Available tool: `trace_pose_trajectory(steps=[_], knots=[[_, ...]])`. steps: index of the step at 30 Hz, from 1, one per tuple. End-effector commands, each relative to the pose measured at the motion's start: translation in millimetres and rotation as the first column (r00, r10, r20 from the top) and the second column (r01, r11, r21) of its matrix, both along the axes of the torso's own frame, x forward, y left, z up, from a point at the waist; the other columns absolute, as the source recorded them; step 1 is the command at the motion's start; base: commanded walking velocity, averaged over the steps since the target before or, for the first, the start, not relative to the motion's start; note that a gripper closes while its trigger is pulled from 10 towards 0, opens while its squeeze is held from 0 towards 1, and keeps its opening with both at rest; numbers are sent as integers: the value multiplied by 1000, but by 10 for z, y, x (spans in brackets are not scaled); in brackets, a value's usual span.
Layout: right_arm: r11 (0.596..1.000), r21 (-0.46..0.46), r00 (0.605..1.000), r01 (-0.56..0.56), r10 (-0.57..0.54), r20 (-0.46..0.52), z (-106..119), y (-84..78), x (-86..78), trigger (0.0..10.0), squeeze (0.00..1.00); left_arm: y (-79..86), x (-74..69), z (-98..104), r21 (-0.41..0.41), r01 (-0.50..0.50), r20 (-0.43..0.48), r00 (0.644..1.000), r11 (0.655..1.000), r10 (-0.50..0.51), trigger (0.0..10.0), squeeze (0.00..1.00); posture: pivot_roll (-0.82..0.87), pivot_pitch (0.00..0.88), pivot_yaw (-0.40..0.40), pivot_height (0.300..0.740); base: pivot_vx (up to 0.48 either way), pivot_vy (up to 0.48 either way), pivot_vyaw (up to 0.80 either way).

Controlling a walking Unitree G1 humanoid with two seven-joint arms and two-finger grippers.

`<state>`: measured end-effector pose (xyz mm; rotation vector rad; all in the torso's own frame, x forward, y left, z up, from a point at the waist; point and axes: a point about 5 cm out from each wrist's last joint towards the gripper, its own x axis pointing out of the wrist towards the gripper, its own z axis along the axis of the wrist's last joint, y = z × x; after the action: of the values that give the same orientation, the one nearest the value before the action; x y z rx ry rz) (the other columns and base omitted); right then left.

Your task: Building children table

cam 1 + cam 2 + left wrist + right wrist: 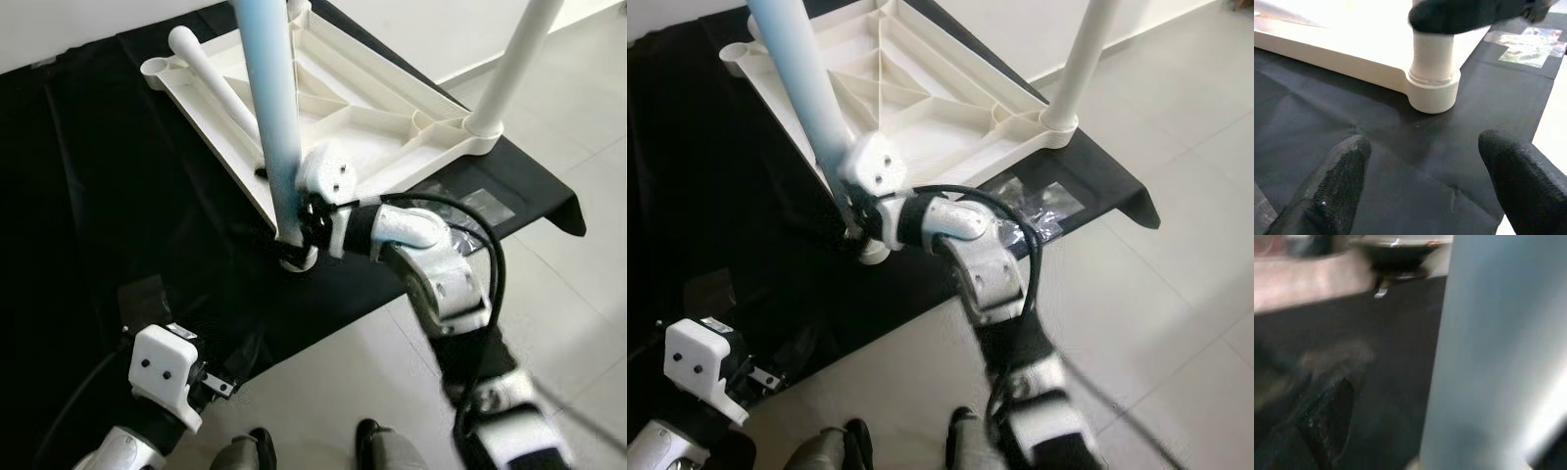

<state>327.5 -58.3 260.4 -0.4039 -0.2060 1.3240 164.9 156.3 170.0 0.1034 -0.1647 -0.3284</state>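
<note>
The white children's table (333, 108) lies upside down on a black cloth (108, 176) spread over a table. A pale blue leg (274, 117) stands in the near corner socket (297, 257), another white leg (514, 64) stands at the right corner, and a third leg (211, 78) lies loose across the underside, so at least that one is left to fit. The right end effector (306, 220) reaches in, open around the blue leg low down, probably to seat it. The left end effector (1422, 181) hovers low over the cloth, fingers spread wide, pointing at the socket.
</note>
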Motion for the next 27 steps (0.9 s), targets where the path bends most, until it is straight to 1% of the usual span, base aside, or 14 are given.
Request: trace_pose_trajectory(steps=[1,3,5,7,8,9,11,13,14,15,17,18,19,27], knots=[[996,-19,996,-85,86,14,-7,86,-46,10000,1000,-10,-23,-27,-1,-6,-12,1000,1000,6,10000,0,24,285,7,740,0,0,0],[992,-39,993,-118,119,19,44,64,-15,10000,1000,-12,-29,-27,-1,-6,-13,1000,1000,6,10000,0,29,289,8,740,0,0,0],[992,-39,993,-118,119,19,44,64,-15,10000,1000,-12,-29,-27,-1,-6,-13,1000,1000,6,10000,0,29,289,8,740,0,0,0],[987,-60,988,-152,153,16,111,37,22,10000,1000,-14,-37,-26,-2,-7,-15,1000,1000,7,10000,0,30,290,9,740,0,0,0],[975,-92,979,-204,205,7,181,5,87,10000,0,-20,-52,-23,-3,-6,-17,1000,1000,6,10000,0,41,294,6,740,0,0,0],[975,-92,979,-204,205,7,181,5,87,10000,0,-20,-52,-23,-3,-6,-17,1000,1000,6,10000,0,41,294,6,740,0,0,0],[955,-117,962,-274,274,-17,267,-37,174,10000,0,-28,-75,-19,-4,-7,-20,1000,1000,7,10000,0,43,297,3,740,0,0,0],[955,-117,962,-274,274,-17,267,-37,174,10000,0,-28,-75,-19,-4,-7,-20,1000,1000,7,10000,0,43,297,3,740,0,0,0],[947,-111,953,-302,301,-33,286,-43,199,10000,0,-29,-84,-15,-5,-8,-21,1000,1000,8,10000,0,44,303,3,740,0,0,0],[940,-98,945,-328,324,-54,277,-29,202,8941,0,-29,-92,-9,-6,-10,-21,1000,1000,10,10000,0,49,305,3,740,0,0,0],[940,-98,945,-328,324,-54,277,-29,202,8941,0,-29,-92,-9,-6,-10,-21,1000,1000,10,10000,0,49,305,3,740,0,0,0],[930,-93,934,-356,350,-71,262,-18,211,3608,0,-29,-97,-6,-6,-11,-21,1000,1000,11,10000,0,49,305,3,740,0,0,0],[922,-87,925,-378,371,-86,248,-2,218,0,0,-27,-104,2,-6,-12,-21,1000,1000,12,10000,0,73,316,10,740,0,0,0],[917,-87,919,-389,381,-102,218,-9,252,0,0,-16,-135,21,-3,-13,-26,1000,1000,13,10000,0,101,326,22,740,0,0,0]])
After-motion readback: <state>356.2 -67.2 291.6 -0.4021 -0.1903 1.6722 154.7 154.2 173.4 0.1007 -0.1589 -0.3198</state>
